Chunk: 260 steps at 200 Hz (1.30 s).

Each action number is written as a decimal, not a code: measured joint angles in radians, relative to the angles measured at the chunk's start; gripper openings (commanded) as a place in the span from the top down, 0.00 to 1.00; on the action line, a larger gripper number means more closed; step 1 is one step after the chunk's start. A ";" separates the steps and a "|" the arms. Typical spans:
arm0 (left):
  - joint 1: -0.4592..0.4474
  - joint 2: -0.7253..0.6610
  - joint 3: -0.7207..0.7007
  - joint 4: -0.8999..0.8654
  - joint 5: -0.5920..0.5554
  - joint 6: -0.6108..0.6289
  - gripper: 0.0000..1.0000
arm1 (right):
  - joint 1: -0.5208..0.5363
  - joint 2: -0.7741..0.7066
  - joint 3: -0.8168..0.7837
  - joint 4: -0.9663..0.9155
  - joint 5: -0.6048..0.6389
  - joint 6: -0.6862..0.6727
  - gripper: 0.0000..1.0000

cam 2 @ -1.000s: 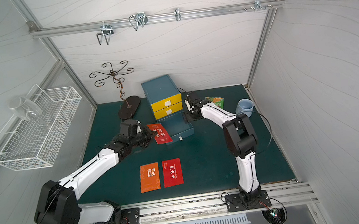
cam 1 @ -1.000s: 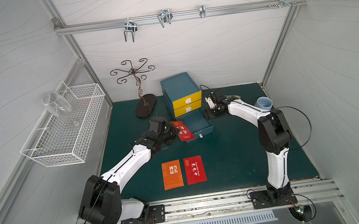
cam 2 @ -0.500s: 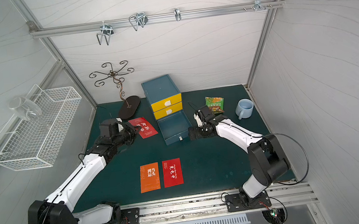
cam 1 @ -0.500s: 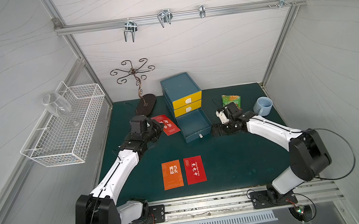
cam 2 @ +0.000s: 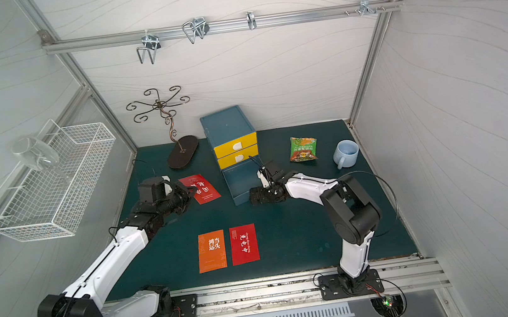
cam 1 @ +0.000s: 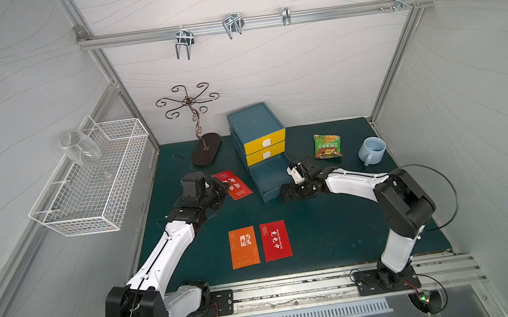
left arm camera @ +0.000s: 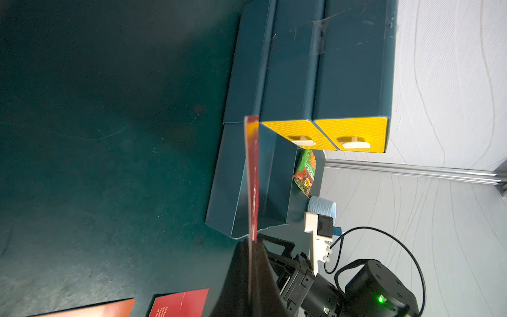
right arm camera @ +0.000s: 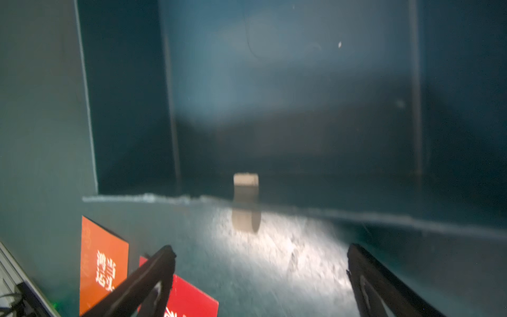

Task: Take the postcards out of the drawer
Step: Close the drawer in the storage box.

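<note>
**Top views.** Take 12 o'clock as the back wall of the green mat (cam 1: 336, 221). A blue drawer unit (cam 1: 256, 122) stands at 12, with its bottom drawer (cam 1: 269, 177) pulled out toward the middle. A snack packet (cam 1: 327, 146) lies at 1, a mug (cam 1: 372, 150) at 2 and a curly metal stand (cam 1: 195, 123) at 11. A wire basket (cam 1: 94, 182) with a wine glass (cam 1: 80, 151) hangs on the wall out at 9.

At 10 the left gripper (cam 1: 221, 188) is clamped on the gripped red postcard (cam 1: 234, 184), which is face up and outside the drawer, just beside its 9 o'clock wall. The orange postcard (cam 2: 211, 251) and the flat red postcard (cam 2: 244, 244) lie side by side on the mat at 6 to 7, with their white characters up. The right gripper (cam 2: 255, 196) sits near the middle, at the drawer's front corner.

**Left wrist.** The gripped red postcard (left arm camera: 253, 178) shows edge-on as a thin red strip coming out of the closed fingers (left arm camera: 238, 274). The open drawer lies behind it, and the right arm crowds the drawer's far side.

**Right wrist.** This view is blurred. The right gripper's dark fingers (right arm camera: 153, 277) are spread wide with nothing between them. They face the drawer front and its pale handle (right arm camera: 245, 179), and the two loose postcards lie beside one finger.
</note>
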State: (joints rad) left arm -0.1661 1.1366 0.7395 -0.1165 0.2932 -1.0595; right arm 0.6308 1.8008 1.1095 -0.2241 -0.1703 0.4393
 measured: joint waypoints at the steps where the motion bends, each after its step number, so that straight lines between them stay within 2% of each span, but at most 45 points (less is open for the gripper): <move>1: 0.000 0.000 0.000 0.000 0.000 0.000 1.00 | 0.000 0.000 0.001 0.002 0.000 0.000 0.01; 150: 0.030 -0.064 -0.022 -0.010 0.015 -0.007 1.00 | -0.037 0.144 0.121 0.252 0.039 0.143 0.01; 260: 0.035 -0.074 -0.027 -0.036 0.033 -0.006 1.00 | -0.118 0.279 0.165 0.518 -0.001 0.340 0.01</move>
State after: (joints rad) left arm -0.1314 1.0630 0.7128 -0.1528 0.3264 -1.0660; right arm 0.5129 2.0796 1.2743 0.2939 -0.1715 0.7795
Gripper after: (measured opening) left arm 0.052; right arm 0.989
